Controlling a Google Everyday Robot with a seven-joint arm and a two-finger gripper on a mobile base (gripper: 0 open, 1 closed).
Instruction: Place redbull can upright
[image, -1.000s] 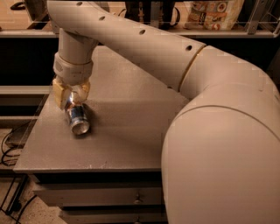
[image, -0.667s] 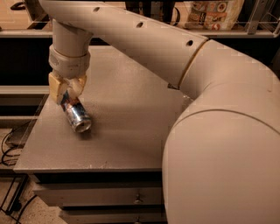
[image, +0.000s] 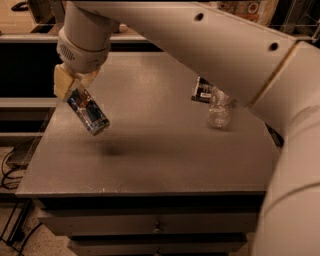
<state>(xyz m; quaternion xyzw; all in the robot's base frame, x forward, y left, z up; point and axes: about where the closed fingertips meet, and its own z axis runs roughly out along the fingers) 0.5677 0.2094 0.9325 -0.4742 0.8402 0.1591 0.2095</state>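
While the gripper (image: 70, 86) hangs at the upper left of the frame, its tan jaws are clenched on the upper end of the can (image: 91, 115). The can sits in the air above the left part of the counter (image: 165, 160), touching nothing but the jaws, and a soft dark shadow (image: 114, 149) lies on the surface just below and to the right of it. Its long axis runs on a slant, from the gripper at the upper left down to the lower right. The free silver end points down and toward the lower right, so the can is tilted, neither upright nor flat. Blue and silver panels show along its side.

At the right of centre a clear plastic bottle (image: 219, 107) stands on the counter; whether anything is in it cannot be told. Just behind it, toward the upper left, lies a flat dark packet (image: 202, 89). Both are well apart from the can. The pale arm (image: 200, 35) sweeps from the gripper across the top of the frame and down the right edge. Drawer fronts (image: 155, 225) show under the counter's front edge.
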